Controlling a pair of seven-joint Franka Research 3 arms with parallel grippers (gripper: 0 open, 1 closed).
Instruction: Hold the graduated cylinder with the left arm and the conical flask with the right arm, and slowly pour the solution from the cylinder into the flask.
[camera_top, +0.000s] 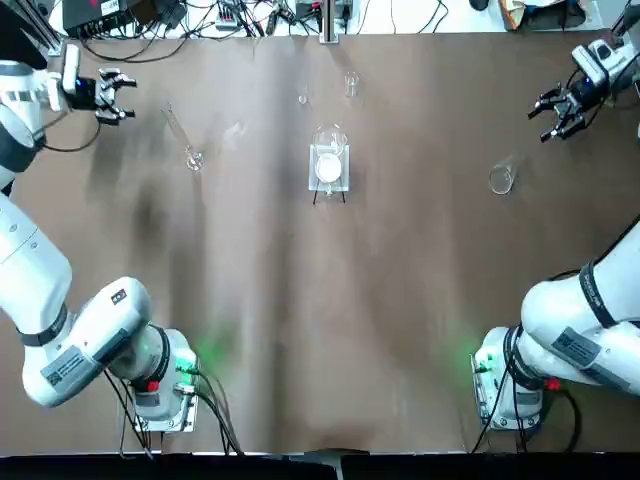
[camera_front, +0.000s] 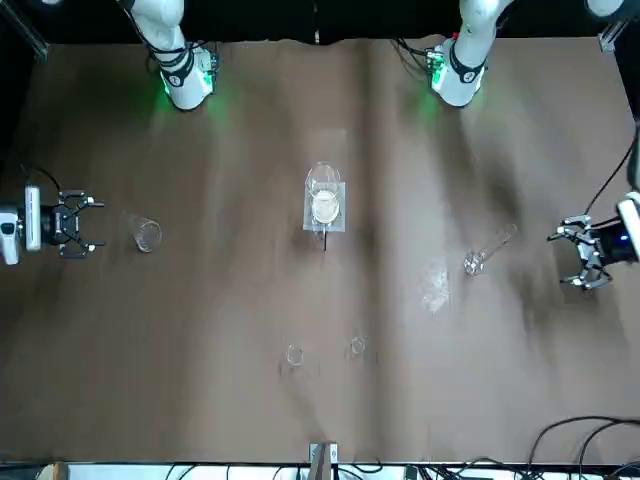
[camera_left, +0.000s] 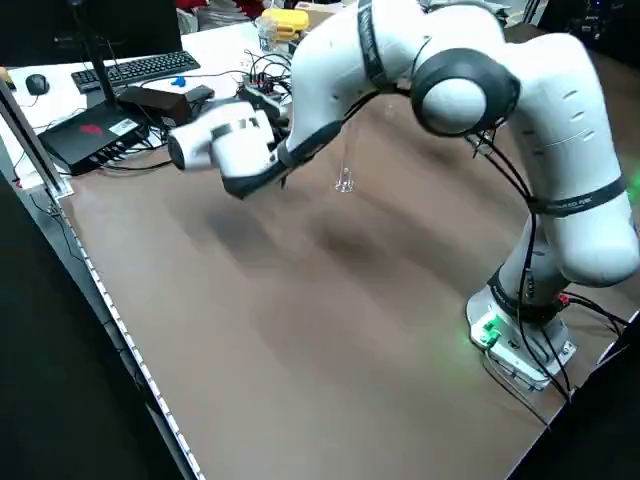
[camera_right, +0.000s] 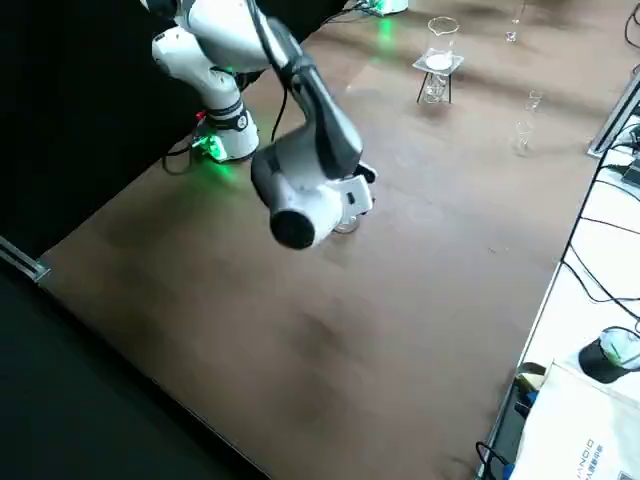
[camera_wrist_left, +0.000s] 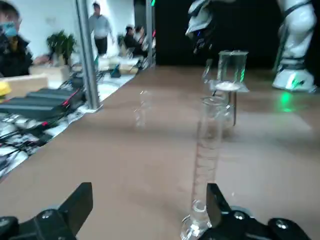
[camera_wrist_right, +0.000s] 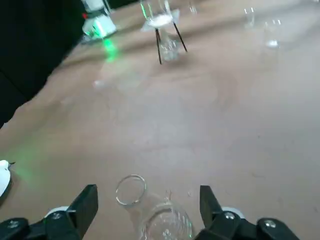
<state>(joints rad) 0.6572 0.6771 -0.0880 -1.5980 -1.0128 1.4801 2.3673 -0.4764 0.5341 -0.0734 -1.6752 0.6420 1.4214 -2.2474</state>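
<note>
The graduated cylinder (camera_top: 183, 140) stands upright at the far left of the table, a thin clear tube on a small foot. My left gripper (camera_top: 112, 95) hovers open just to its left, apart from it. In the left wrist view the graduated cylinder (camera_wrist_left: 207, 150) rises ahead of the open left gripper (camera_wrist_left: 147, 210), close to one finger. The conical flask (camera_top: 501, 178) sits at the far right. My right gripper (camera_top: 560, 112) hangs open beyond it. Through the right wrist view the conical flask (camera_wrist_right: 160, 217) lies just ahead, between the spread fingers (camera_wrist_right: 87, 204).
A glass vessel with a white disc on a small stand (camera_top: 329, 165) occupies the table's middle. Two small glass pieces (camera_top: 351, 83) (camera_top: 303, 99) stand behind it. Cables and equipment (camera_top: 150, 15) line the far edge. People (camera_wrist_left: 100, 25) show in the room beyond.
</note>
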